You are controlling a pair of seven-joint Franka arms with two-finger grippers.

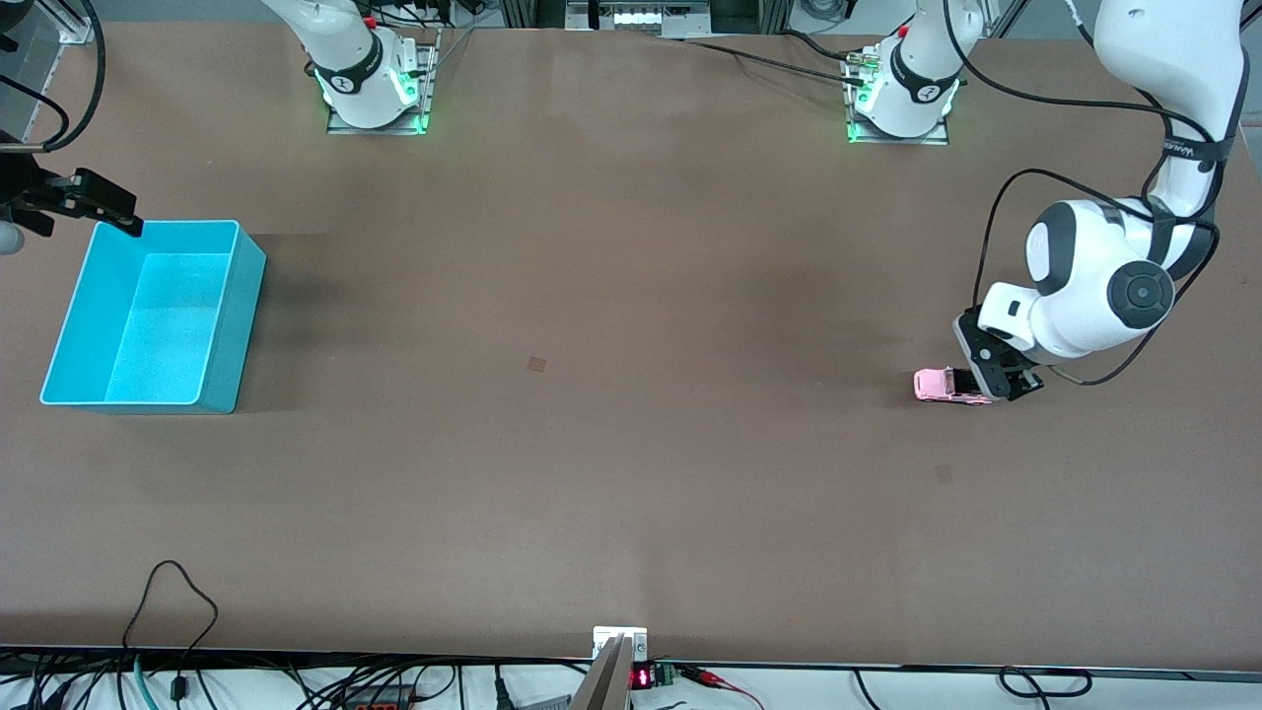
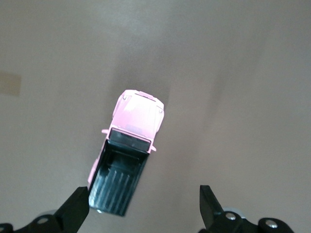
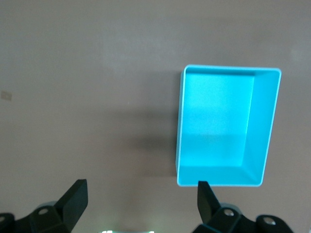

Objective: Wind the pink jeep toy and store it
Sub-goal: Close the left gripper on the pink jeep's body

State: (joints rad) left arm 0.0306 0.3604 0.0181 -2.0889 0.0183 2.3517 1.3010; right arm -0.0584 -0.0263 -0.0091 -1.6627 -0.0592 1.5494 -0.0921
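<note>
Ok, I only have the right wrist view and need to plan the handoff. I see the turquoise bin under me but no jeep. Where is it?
Observer: The pink jeep toy stands on the table at the left arm's end, away from the turquoise bin at the right arm's end.
Operator: Is the left arm on it?
Observer: Not gripping. The left gripper is open over the jeep's black-roofed end, and one fingertip sits beside it.
Operator: Is the bin empty all the way in?
Observer: Yes, the front view shows nothing inside it.
Operator: And where is my own gripper from outside?
Observer: The right gripper hangs open above the bin's corner farthest from the front camera, in from the table's edge.
</note>
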